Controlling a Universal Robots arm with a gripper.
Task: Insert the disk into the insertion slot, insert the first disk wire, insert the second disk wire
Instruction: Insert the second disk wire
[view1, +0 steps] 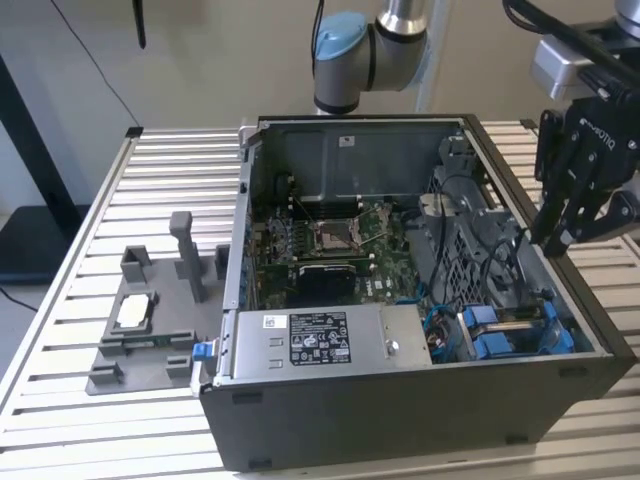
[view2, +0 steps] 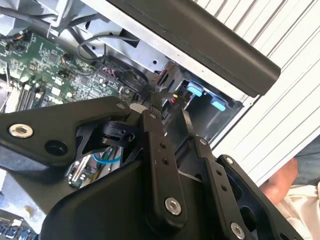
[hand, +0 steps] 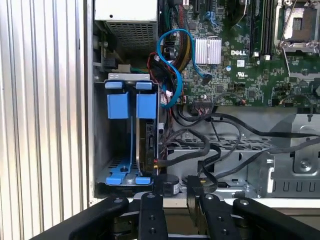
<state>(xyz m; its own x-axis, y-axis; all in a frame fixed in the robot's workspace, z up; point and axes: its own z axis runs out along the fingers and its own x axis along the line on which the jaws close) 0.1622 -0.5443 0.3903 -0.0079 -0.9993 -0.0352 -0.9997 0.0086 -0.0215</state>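
Disk (hand: 150, 145), if the thin dark slab standing on edge is it, sits in the motherboard-side half of the insertion slot (hand: 116, 145), between blue tabs; I cannot be sure. Nearest in the first wrist view, the gripper (hand: 172, 194) hovers above the rim of the computer case (view1: 400, 400), its fingers (hand: 151, 212) parted with nothing between them. Just beyond lies the slot, its other half showing a perforated floor. Black cables (hand: 210, 150) bunch beside it, then comes the motherboard (hand: 240, 60). In the exterior view the case rests on a slatted worktop (view1: 60, 400), with a grey fixture (view1: 150, 330) beside it toward the exterior view's left.
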